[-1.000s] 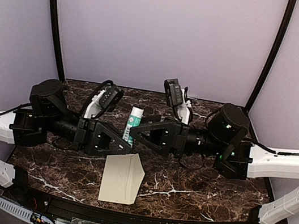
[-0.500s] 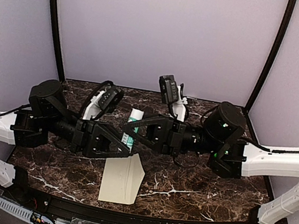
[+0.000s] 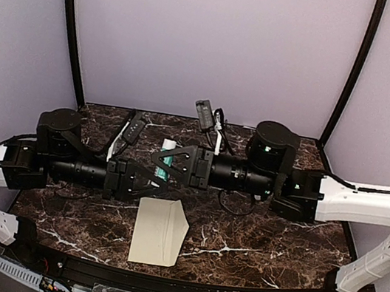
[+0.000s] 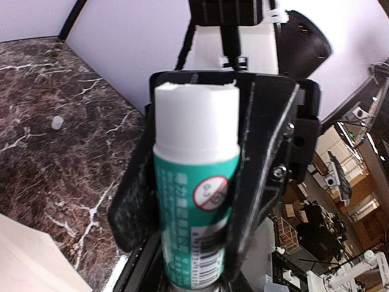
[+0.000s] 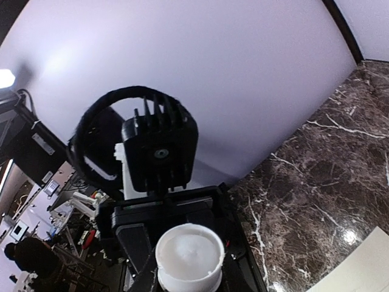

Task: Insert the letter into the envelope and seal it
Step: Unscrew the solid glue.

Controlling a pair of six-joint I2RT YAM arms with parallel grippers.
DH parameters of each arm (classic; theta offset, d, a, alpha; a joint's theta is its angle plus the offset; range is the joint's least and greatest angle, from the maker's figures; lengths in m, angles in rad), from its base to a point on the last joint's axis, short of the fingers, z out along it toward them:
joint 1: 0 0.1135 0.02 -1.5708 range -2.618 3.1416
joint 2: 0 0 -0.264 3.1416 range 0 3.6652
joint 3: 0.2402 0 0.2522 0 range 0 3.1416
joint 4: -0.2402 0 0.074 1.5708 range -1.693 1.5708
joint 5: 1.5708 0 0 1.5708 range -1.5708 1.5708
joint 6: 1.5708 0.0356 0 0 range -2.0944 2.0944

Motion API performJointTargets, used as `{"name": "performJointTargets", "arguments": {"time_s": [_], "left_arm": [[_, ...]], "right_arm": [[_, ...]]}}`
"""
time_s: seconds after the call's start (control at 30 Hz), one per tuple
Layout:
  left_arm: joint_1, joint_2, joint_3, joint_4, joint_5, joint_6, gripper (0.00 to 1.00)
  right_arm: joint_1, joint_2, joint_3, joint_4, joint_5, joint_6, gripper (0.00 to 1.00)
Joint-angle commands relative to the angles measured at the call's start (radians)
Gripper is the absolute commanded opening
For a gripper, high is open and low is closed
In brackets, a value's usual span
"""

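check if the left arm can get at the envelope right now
Probably not yet: the left tool is shut on the glue stick. The envelope lies uncovered close by, so only that full grip hinders it.

Item: glue stick. On its teal label: a round red prohibition sign, a black barcode below it, and lines of white print too small to read.

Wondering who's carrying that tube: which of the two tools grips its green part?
The right tool: its fingers flank the green body of the glue stick; the left tool holds its lower end.
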Motion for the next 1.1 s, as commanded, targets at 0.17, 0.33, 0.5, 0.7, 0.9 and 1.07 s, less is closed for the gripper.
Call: {"name": "performJointTargets", "arguments": {"time_s": [0.17,0.33,0.5,0.7,0.9,1.07], "left_arm": [[0.009,0.14,0.117,-0.276,-0.341,0.046,0.0],[0.008,0.187,0.135,-0.285,-0.393,0.019,0.0],[0.007,0.218,0.136,-0.276,-0.354,0.018,0.0],[0.007,0.169,0.095,-0.218,-0.326,0.005,0.0],[0.008,0.106,0.059,-0.133,-0.198,-0.02,0.0],[0.011,0.079,0.041,-0.082,-0.114,-0.039,0.0]], "right_arm": [[0.068,0.191,0.318,-0.554,0.385,0.061,0.0],[0.085,0.295,0.449,-0.75,0.505,0.13,0.0],[0.092,0.341,0.491,-0.786,0.522,0.156,0.0],[0.092,0.271,0.435,-0.728,0.528,0.144,0.0],[0.088,0.114,0.278,-0.545,0.472,0.08,0.58],[0.078,-0.045,0.132,-0.405,0.414,0.065,0.87]]}}
